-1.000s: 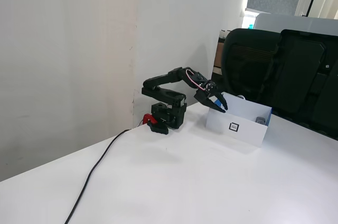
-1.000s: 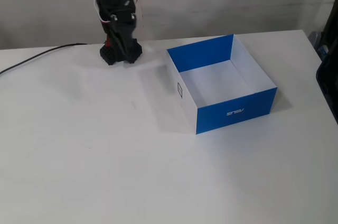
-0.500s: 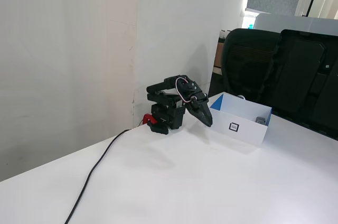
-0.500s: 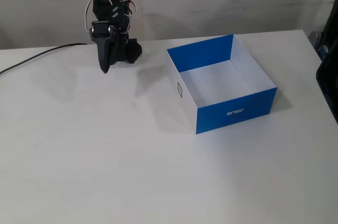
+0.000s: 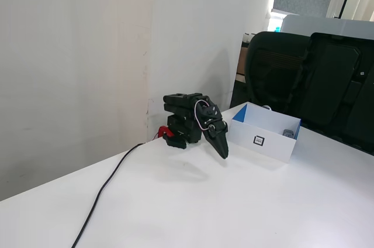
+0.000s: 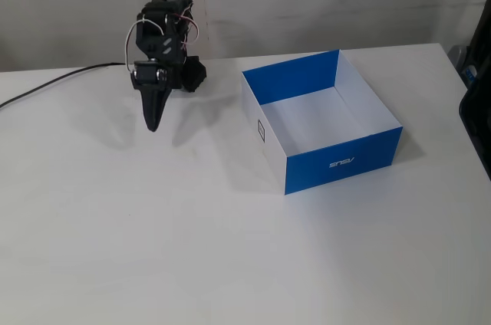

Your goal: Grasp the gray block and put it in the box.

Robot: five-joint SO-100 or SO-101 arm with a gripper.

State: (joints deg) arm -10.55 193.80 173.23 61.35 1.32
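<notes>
So nothing sits between the pincer point(image 6: 153, 124) and the box point(image 6: 343, 162) on the white surface point(image 6: 192, 248), just a black cable point(image 5: 102, 192) trailing off. Pincer's tips look pressed together, pointing down, holding nothing. One fixed view shows a small gray block point(image 5: 287, 133) inside the box; the other shows no block there. Black chairs point(image 5: 310, 78) behind.

Box point(image 6: 343, 160) floor partly hidden; cable point(image 5: 105, 192) cut off
</notes>
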